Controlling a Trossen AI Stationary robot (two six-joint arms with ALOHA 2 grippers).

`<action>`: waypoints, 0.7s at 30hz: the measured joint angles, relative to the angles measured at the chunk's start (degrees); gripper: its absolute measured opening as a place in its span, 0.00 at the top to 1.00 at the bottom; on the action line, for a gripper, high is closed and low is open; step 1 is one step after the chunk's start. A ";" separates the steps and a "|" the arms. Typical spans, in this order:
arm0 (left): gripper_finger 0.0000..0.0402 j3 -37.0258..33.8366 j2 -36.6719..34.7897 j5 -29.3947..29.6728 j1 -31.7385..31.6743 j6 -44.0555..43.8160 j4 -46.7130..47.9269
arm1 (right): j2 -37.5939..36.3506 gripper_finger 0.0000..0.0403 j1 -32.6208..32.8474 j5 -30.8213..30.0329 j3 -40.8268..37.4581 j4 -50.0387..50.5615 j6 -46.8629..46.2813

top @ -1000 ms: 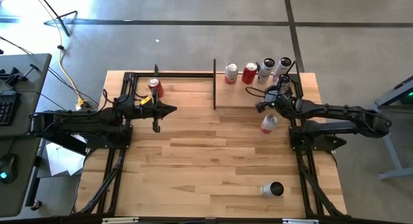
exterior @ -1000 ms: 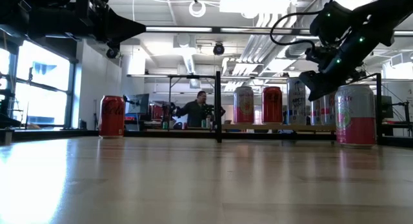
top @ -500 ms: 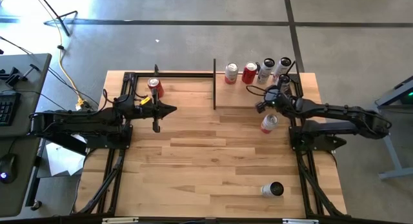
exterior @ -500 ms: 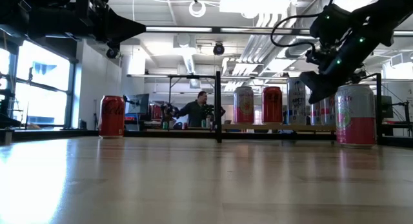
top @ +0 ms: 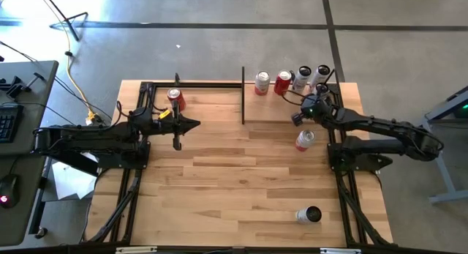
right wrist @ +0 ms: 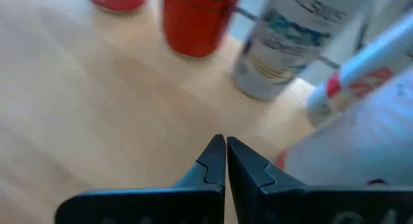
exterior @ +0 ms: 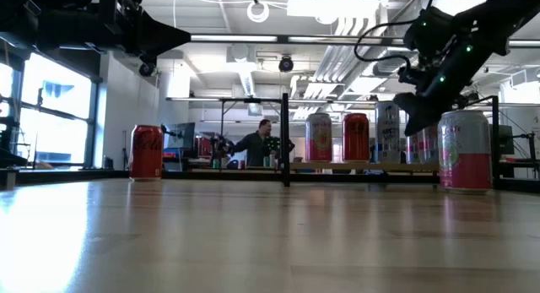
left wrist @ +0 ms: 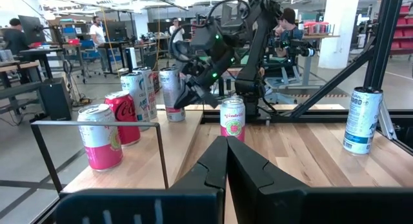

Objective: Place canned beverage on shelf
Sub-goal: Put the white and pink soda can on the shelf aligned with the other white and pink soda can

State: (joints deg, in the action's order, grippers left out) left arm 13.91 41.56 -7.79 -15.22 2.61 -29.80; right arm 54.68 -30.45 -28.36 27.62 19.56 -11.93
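- Pink-and-white can (top: 305,140) is the one that matters here, I think: it stands upright on the table in the right-centre of the high view, just below the right claw (top: 297,118) in that frame, so the claw sits between the can and the shelf.
- That shelf (top: 289,99) is the light plank in the upper right of the table, with its thin black plate (top: 243,95) standing at its left end.
- The right claw hangs in the air with its fingers pressed together and nothing in them. The right wrist view shows the two tips touching over bare wood.
- The can's long axis is vertical, so my guess is the claw has to spread and come at it from the side.
- The right arm is clearly the nearer one. The left claw (top: 191,124) waits well apart, left of centre, also closed on nothing.
- Count, high view: five cans on the shelf, namely a pink one (top: 262,83), a red one (top: 282,83) and three tall white ones (top: 301,78) (top: 319,76).
- Three cans are off the shelf: the pink-and-white one, a red can (top: 175,99) in the upper left of the table, and a tall can (top: 308,214) standing upright at lower right.
- That makes eight cans, two arms and one shelf.
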 joint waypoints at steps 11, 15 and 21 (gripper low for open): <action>1.00 0.00 -0.01 0.00 0.00 0.01 0.00 | -0.02 1.00 4.40 2.42 7.42 16.98 -6.35; 1.00 0.00 0.00 0.00 0.01 0.00 0.00 | 0.06 1.00 3.47 2.62 6.26 20.48 -8.55; 1.00 0.00 -0.01 0.00 0.02 -0.09 0.00 | 0.07 1.00 0.47 -1.26 4.40 18.12 -8.01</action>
State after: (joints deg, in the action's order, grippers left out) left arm 13.91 41.54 -7.79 -15.21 2.52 -29.80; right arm 54.74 -29.99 -29.63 32.02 37.68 -19.94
